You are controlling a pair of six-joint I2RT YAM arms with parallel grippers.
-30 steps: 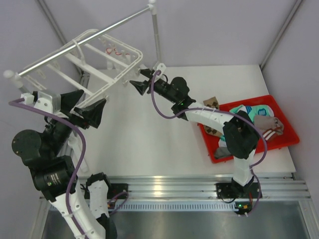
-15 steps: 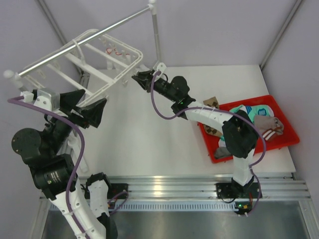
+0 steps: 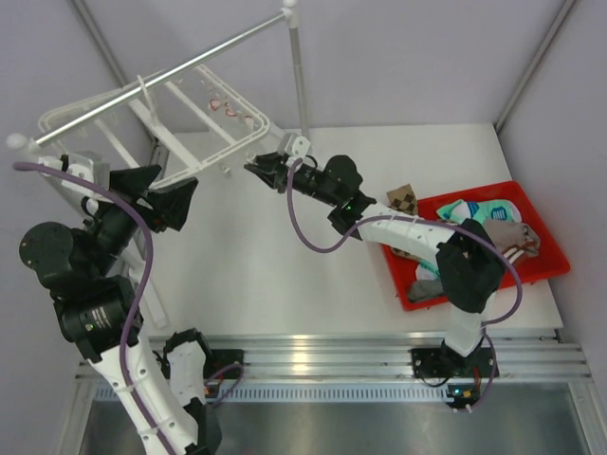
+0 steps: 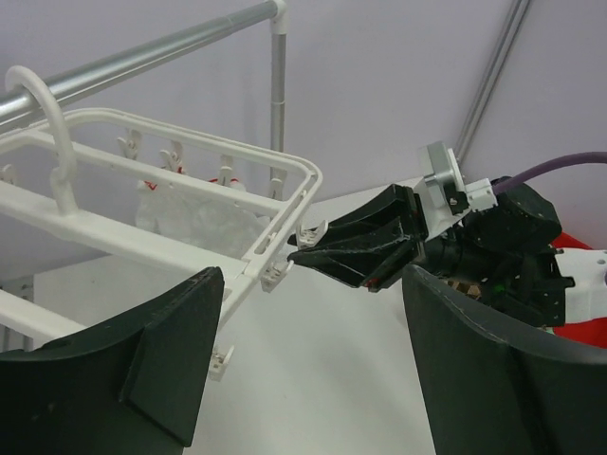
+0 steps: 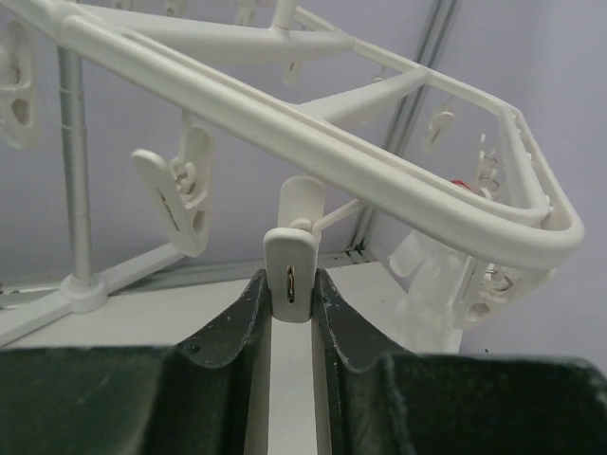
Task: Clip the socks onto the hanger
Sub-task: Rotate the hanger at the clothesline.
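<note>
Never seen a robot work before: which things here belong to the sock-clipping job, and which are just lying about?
In the job: hanger, clip pinched by the right gripper, socks, open left gripper.
Lying about: grey metal rail, red tray, table.

I see my left arm [image 3: 90, 322] and right arm [image 3: 408, 226]: white links, black joint housings, looping purple cables [image 4: 555, 166], black wedge end effector fingers [image 4: 493, 379].

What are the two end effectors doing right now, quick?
Left end effector: open, holding nothing.
Right end effector: closed on a white clip of the hanger.
</note>
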